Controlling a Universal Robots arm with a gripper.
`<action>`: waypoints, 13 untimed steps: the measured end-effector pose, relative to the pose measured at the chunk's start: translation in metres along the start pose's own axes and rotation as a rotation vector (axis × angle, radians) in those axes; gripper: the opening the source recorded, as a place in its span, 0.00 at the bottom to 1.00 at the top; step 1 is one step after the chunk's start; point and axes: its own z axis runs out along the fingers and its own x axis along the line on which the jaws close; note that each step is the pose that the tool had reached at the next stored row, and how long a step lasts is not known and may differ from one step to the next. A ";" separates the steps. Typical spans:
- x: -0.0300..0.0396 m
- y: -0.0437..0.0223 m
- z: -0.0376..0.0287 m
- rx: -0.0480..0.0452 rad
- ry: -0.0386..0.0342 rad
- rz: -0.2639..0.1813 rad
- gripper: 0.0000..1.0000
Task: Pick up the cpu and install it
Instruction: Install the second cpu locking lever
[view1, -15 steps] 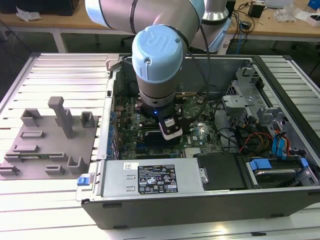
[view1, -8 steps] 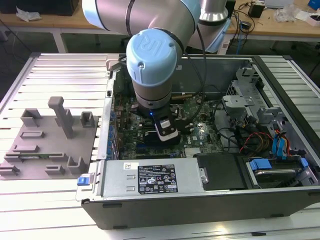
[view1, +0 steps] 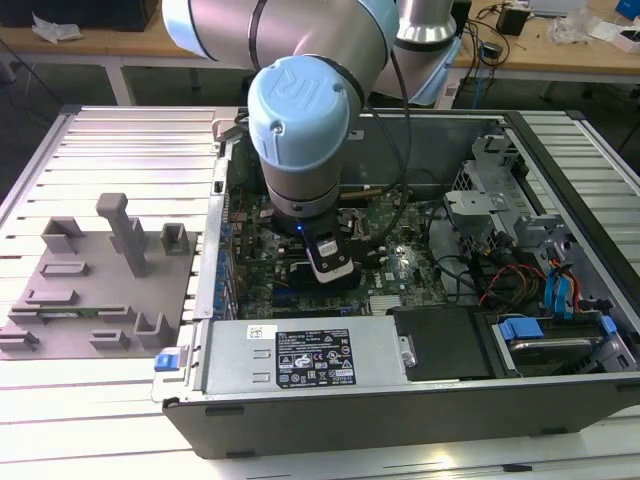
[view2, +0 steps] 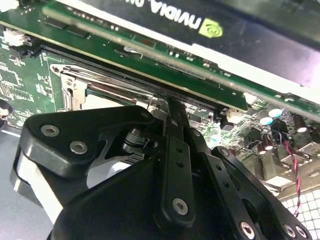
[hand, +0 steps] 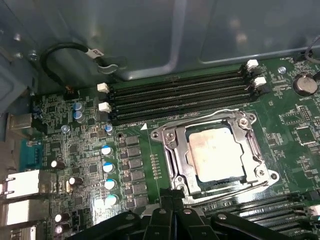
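The arm has its wrist down inside the open computer case (view1: 560, 400), low over the green motherboard (hand: 60, 130). In the first wrist view the cpu (hand: 216, 152) lies flat inside the metal socket frame (hand: 167, 147), its pale silvery top facing up, with the row of memory slots (hand: 180, 97) just beyond it. The pincer (hand: 167, 212) sits just beside the near edge of that frame, its black links drawn together into a narrow point; it looks closed, with nothing between the tips as far as I can see.

The chip already looks seated, so I'd judge the job is now about checking it lies level and square in the frame, with no corner riding up. Any contact should be light and straight down. The grey fixture plate (view1: 100, 290) rests on the tabletop (view1: 120, 400), to the exterior view's left of the case.
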 end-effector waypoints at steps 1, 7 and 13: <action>0.0000 0.0003 -0.0006 0.0009 -0.0003 0.000 0.11; -0.0003 0.0109 -0.0282 0.0136 -0.0025 -0.001 0.11; -0.0132 0.0151 -0.0325 0.0748 -0.0094 0.013 0.11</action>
